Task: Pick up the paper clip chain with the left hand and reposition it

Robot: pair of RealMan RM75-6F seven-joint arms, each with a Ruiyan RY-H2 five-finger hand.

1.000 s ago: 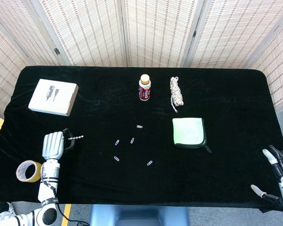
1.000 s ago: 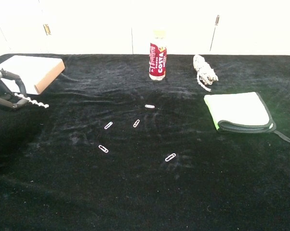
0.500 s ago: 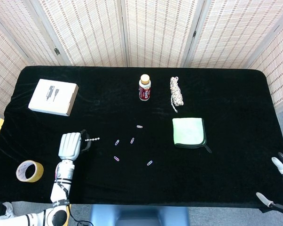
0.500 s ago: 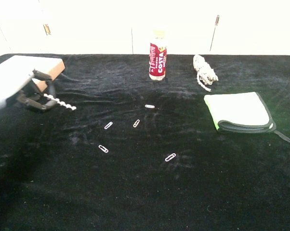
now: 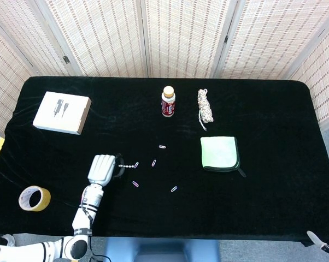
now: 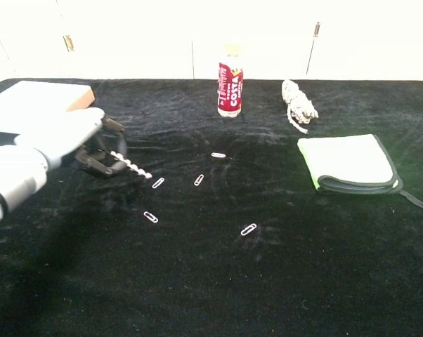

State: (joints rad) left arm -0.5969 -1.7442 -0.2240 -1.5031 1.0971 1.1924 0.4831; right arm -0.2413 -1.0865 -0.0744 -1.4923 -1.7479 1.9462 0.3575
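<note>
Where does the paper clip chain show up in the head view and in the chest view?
Head view: the paper clip chain sticks out rightward from the left hand, lower left of centre.
Chest view: the chain slants down-right from the same hand, at mid-left.
Shared landmark: the red-labelled bottle stands beyond it.

Pale grey left hand [image 5: 103, 168]; black-ringed white forearm
</note>
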